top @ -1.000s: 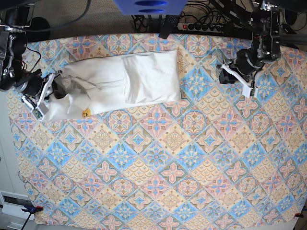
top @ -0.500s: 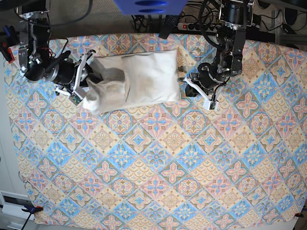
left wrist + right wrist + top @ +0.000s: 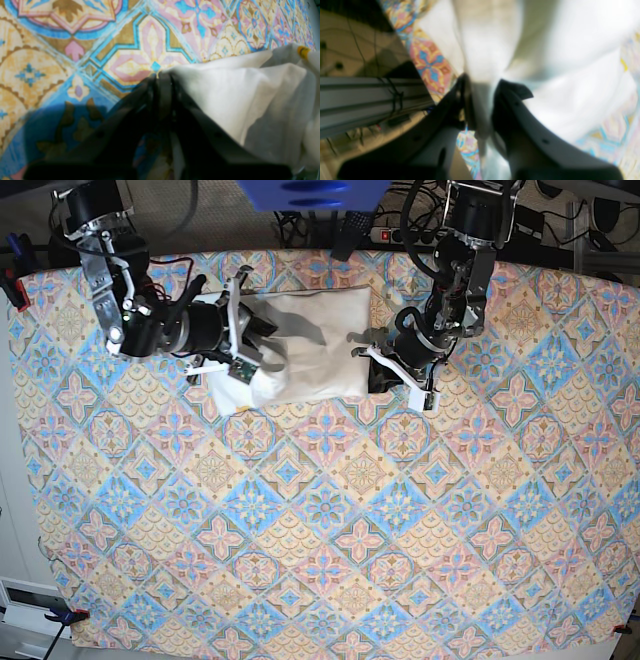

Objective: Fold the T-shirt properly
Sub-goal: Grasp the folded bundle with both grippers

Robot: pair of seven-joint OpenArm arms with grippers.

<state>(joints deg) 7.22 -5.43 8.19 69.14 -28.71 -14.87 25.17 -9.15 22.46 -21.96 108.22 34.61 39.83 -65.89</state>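
Observation:
The T-shirt [image 3: 315,340] lies as a folded white bundle at the back of the table, plain side up. My right gripper [image 3: 248,330] is over its left part, shut on a raised fold of cloth. In the right wrist view white fabric [image 3: 490,37] fills the gap between the right gripper's [image 3: 486,83] fingers. My left gripper [image 3: 373,367] is at the shirt's right edge. In the left wrist view the left gripper's [image 3: 160,76] jaws are pressed together on the rim of the white cloth [image 3: 225,90], which drapes over one finger. A small yellow bit of print [image 3: 303,51] shows.
A patterned tablecloth [image 3: 330,510] covers the whole table. Behind the back edge lie a power strip [image 3: 420,235] and cables, and a blue object [image 3: 310,192] hangs at the top. Metal framing [image 3: 357,87] shows beside the table in the right wrist view.
My right gripper has carried the shirt's left end over the bundle. My left arm has swung inward to the shirt's right edge and its jaws have shut there.

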